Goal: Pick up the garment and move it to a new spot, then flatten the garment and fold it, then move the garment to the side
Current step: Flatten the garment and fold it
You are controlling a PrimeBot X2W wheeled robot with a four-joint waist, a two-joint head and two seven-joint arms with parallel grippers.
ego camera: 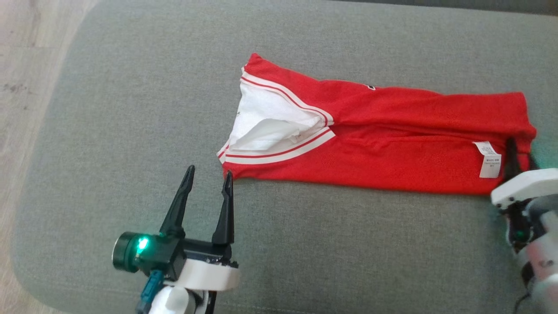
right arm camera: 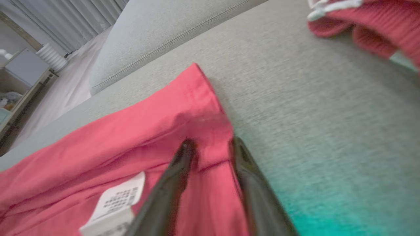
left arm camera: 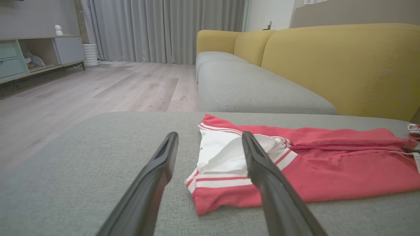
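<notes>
Red garment (ego camera: 392, 144) lies mid-frame — left gripper (ego camera: 208, 172), spread at lower left, holds nothing; right gripper (right arm camera: 211, 147) hold unclear.

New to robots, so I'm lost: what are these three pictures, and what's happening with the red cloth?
This is a two-armed wheeled robot. One picture looks down from its head; two look along each wrist's dark fingers. A red garment with white striped trim lies on a grey fabric cushion. The left gripper is open beside its striped end, holding nothing. The right gripper straddles its edge near the white care label; whether it pinches the cloth is unclear.
</notes>
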